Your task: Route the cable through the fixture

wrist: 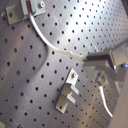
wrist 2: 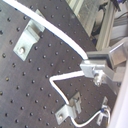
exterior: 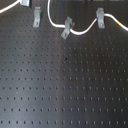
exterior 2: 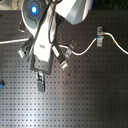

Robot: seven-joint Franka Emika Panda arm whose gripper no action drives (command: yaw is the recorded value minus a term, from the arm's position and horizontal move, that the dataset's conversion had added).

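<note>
The white cable (exterior: 82,29) waves across the far part of the black perforated board, passing the slanted grey clip (exterior: 66,27) and the taller grey clip (exterior: 100,19). The fixture (exterior: 36,19), a small narrow upright grey clip, stands apart from the cable toward the first exterior view's left; it also shows in the second exterior view (exterior 2: 23,50). The gripper (exterior 2: 41,82) hangs low over the board and is out of the first exterior view. In the first wrist view the cable (wrist: 50,44) runs into the closed fingertips of the gripper (wrist: 89,59). The second wrist view shows the same grip, gripper (wrist 2: 93,68) on cable (wrist 2: 65,76).
The arm's white body (exterior 2: 75,12) and black hand (exterior 2: 42,60) hide part of the board's far left in the second exterior view. Another grey clip (exterior: 25,2) sits at the far edge. The perforated board (exterior: 65,90) stretches toward the near side.
</note>
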